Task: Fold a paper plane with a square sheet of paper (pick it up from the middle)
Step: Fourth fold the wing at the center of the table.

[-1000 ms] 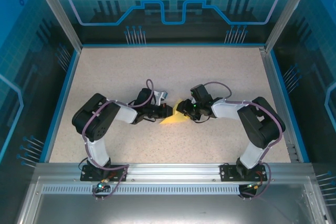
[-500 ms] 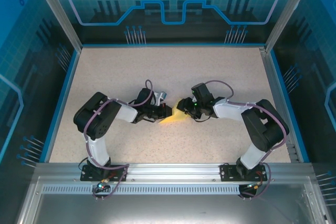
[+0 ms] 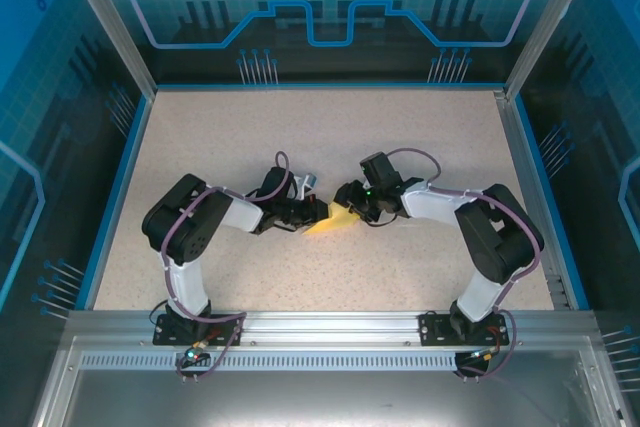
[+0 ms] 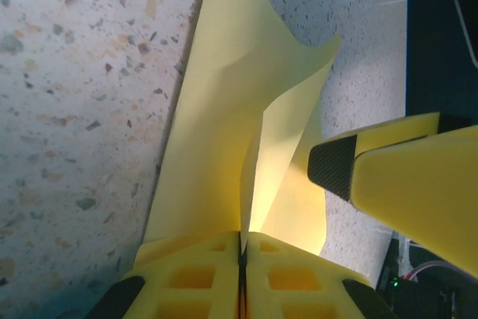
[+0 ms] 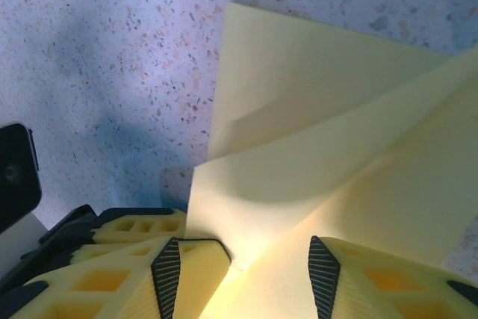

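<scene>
Top external view: a partly folded bright-yellow thin paper sheet (image 3: 333, 223) sits mid-way on the speckled table (image 3: 250, 127). The left claw (image 4: 243, 248) is clamped on its upstanding layers, while the right claw (image 5: 243, 270) stands apart, straddling its edge.

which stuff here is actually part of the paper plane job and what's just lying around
Part of the job: yellow paper, partly folded; left gripper, shut on it; right gripper, open with the paper between its fingers.
Just there: speckled table; blue rim around it.
</scene>
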